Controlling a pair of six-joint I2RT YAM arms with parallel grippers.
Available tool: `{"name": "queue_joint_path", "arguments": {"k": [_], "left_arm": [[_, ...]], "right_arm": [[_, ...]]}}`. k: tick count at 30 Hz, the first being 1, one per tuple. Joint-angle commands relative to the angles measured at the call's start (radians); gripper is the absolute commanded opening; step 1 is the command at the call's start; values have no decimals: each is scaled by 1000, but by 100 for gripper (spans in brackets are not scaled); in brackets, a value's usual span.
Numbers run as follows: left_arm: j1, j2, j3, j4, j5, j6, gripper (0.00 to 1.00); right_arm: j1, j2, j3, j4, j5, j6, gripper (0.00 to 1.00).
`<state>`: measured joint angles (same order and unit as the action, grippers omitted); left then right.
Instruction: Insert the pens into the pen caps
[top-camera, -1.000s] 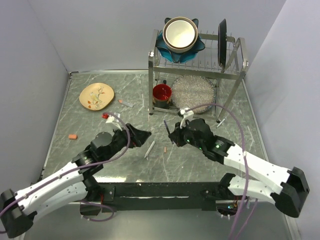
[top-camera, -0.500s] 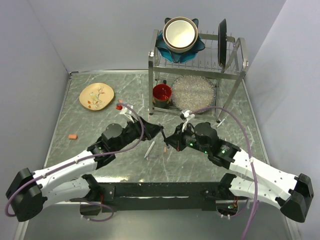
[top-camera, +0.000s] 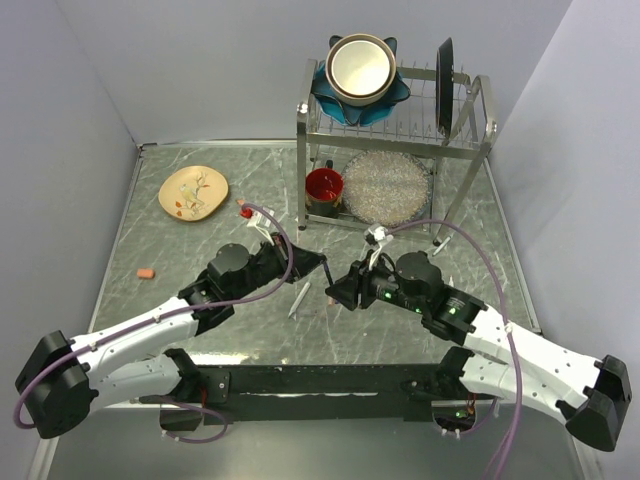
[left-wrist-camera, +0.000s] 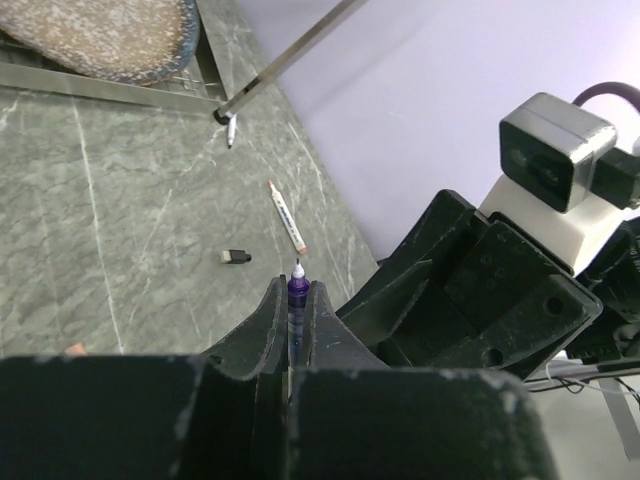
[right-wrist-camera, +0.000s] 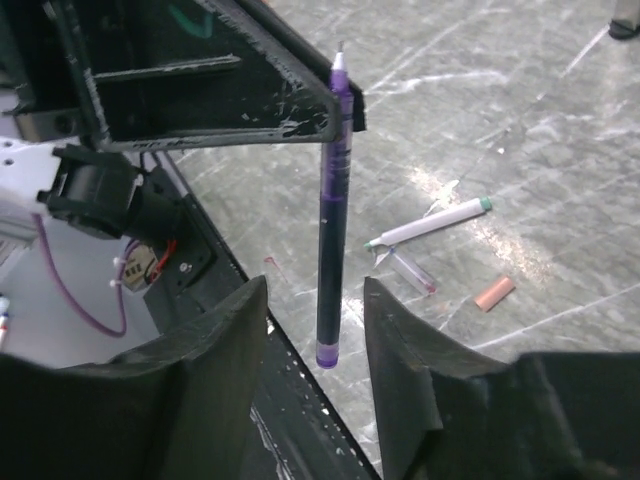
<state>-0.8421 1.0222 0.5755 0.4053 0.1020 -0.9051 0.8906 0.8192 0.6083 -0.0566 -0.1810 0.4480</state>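
Left tool (left-wrist-camera: 297, 300) clenched on a purple pen (right-wrist-camera: 332, 200) above mid-desk (top-camera: 170, 240); right tool (right-wrist-camera: 318, 300) released, fingers either side of it; nothing looks capped yet; white pen (top-camera: 299, 298) at its 7 o'clock, salmon cap (top-camera: 147, 272) far at 9 o'clock

Left arm (top-camera: 130, 338): white shell links, black joints, rounded black cap at the shoulder end. Right arm (top-camera: 535, 352): same build, with small green lights (top-camera: 385, 293) on the black wrist housing. A purple cable (top-camera: 272, 255) runs along each arm. Red plug (top-camera: 243, 212) at the left wrist, white plug (top-camera: 376, 235) at the right. Left gripper (left-wrist-camera: 297, 300): black, matte, angular fingers (left-wrist-camera: 268, 322). Right gripper (right-wrist-camera: 318, 300): black wedge-shaped fingers, edges scuffed. Grey-and-white box camera (left-wrist-camera: 555, 165) on the right wrist. Both arms are bolted to a black base bar (top-camera: 320, 382) along the tabletop's near edge.
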Motion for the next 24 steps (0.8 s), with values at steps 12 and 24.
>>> {"name": "queue_joint_path", "arguments": {"k": [12,24], "left_arm": [[-3,-37,34,41,53,5,1],[-3,-125,107,-486,-350,-343,82]], "right_arm": [[7,9,-76,126,-129,47,27],[7,-143,-117,64,138,106,0]]}}
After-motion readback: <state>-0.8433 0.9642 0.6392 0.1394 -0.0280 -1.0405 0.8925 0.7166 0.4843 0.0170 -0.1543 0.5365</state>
